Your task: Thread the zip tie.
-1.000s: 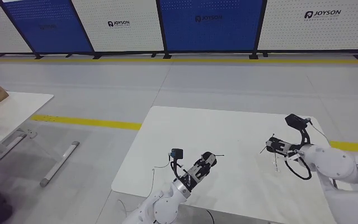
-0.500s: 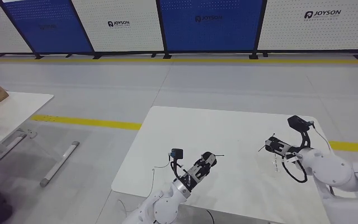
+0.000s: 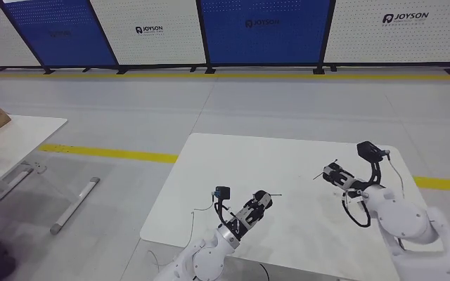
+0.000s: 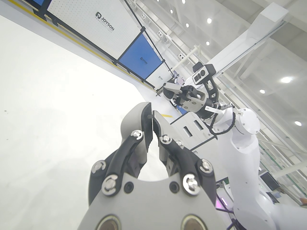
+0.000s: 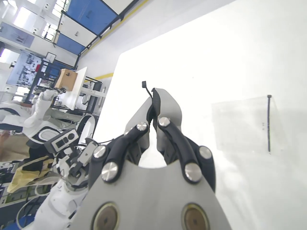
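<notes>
Right gripper, held above the white rectangular table near its right edge, is pressed together on a black plastic zip tie, whose square head sticks out past the fingertips. Left gripper, near the table's front edge, is pinched on a thin dark strip, probably another tie. The two are well apart. A second black zip tie lies flat on a clear sheet.

Assessment: no loop formed and no tail entered in a head. Alignment and threading remain.

Black zip tie pinched in right end effector.
</notes>
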Tool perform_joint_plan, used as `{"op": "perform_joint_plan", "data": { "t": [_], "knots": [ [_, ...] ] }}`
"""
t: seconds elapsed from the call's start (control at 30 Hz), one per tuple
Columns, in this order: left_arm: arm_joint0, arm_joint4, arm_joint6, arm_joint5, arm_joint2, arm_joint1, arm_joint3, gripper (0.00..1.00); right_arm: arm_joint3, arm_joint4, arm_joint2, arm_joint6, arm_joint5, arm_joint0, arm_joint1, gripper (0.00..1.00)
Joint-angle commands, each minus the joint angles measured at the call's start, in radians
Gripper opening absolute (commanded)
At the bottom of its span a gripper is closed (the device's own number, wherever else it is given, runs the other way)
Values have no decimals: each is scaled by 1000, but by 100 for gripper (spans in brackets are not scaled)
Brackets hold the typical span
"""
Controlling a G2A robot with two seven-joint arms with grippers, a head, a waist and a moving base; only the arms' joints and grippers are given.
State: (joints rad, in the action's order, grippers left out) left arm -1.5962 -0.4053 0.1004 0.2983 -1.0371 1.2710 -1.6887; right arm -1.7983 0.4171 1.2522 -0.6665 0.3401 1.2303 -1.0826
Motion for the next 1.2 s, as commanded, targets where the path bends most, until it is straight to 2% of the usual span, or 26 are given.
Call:
{"op": "perform_joint_plan", "data": {
  "t": [0.0, 0.6, 0.67, 0.77, 0.83, 0.87, 1.17],
  "knots": [
    [0, 0, 0, 0, 0, 0, 0, 0, 14, 35, -33, 63, 0, 6, -14, 0],
    [1, 1, -1, -1, 1, 0, -1, 0, 14, 35, -33, 63, 0, 6, -14, 0],
    [6, 14, -18, -2, 11, 1, -13, 0, 14, 35, -33, 63, 0, 6, -14, 0],
    [19, 104, -100, 3, 18, 1, -45, 0, 14, 35, -33, 63, 0, 6, -14, 0],
    [27, 155, -138, -18, 9, 0, -74, 0, 14, 35, -33, 63, 0, 6, -14, 0],
    [29, 158, -142, -29, 3, -1, -81, 0, 14, 35, -33, 63, 0, 6, -14, 0],
    [29, 158, -142, -29, 3, -1, -81, 0, 14, 35, -33, 63, 0, 6, -14, 0]
  ]
}}
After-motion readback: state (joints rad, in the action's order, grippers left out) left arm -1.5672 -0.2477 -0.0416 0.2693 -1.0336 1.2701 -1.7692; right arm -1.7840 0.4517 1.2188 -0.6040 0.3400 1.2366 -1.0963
